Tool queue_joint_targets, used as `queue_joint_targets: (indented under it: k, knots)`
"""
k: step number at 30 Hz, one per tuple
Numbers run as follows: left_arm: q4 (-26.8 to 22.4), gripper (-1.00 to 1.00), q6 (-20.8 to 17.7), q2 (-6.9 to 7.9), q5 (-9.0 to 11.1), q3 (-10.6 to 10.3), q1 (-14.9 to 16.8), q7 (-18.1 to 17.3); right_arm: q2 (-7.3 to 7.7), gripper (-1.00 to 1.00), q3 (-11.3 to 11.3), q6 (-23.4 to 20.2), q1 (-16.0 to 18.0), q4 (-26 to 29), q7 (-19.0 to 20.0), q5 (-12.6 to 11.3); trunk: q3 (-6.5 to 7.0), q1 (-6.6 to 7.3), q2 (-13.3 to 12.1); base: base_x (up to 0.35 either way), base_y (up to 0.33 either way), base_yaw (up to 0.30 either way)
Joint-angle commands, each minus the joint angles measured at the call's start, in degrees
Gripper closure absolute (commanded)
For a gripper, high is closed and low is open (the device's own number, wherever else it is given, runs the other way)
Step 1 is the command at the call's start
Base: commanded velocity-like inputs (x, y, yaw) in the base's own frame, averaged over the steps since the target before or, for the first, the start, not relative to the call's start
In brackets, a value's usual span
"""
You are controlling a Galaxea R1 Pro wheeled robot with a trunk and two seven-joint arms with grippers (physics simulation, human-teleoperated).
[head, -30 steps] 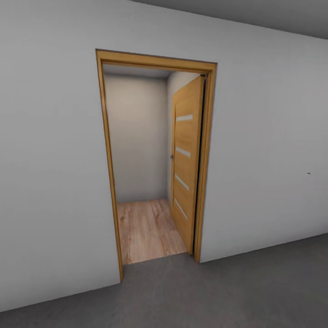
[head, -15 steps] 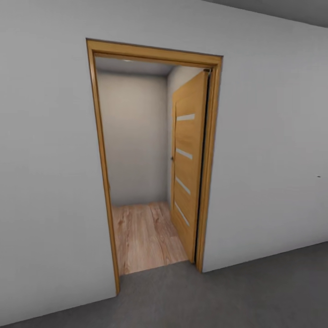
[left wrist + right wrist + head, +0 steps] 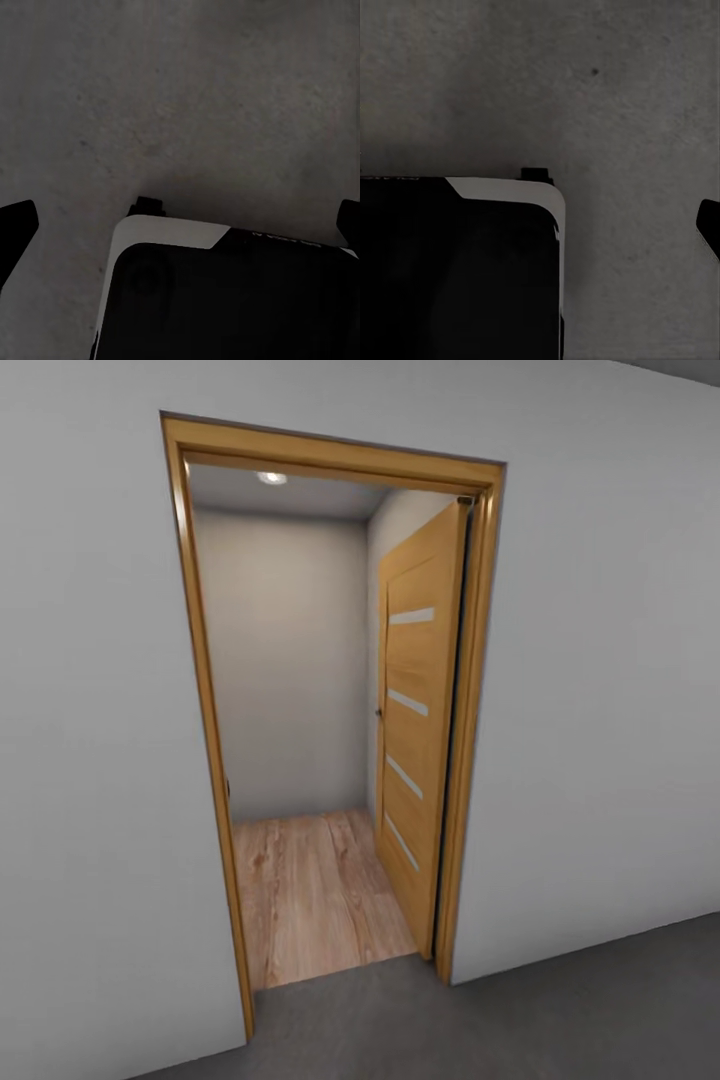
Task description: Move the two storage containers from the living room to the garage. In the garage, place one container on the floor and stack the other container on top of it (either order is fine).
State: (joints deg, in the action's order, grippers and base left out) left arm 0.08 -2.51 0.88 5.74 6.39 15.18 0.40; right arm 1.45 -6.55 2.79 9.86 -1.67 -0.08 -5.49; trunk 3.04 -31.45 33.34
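Facing an open doorway [image 3: 330,690], door [image 3: 420,730] swung inward for passage onto wood planks [image 3: 315,895]. Left gripper [image 3: 180,225] spread, empty, over grey floor [image 3: 180,90]; right gripper unclear; no containers here.

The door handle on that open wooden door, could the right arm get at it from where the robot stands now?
Probably not yet. The door handle sits past the door frame, on the open door inside the next room, while the right wrist view looks down at the dark grey floor. The robot likely must drive closer first.
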Motion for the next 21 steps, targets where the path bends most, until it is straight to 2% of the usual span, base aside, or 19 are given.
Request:
queue_joint_targets:
  k: [1,21]
  knots:
    - [0.01,-1.0,-0.22,0.02,0.59,0.2,0.02,0.04,-0.02,-1.0,-0.48,0.26,0.06,-0.18,-0.01,-0.57,-0.01,-0.04,0.01,0.321,0.0,0.0]
    - [0.01,-1.0,-0.22,0.09,0.59,0.19,0.02,0.04,-0.27,-1.0,-0.48,0.03,0.07,-0.18,0.06,-0.48,-0.01,-0.04,0.01,0.321,0.0,0.0]
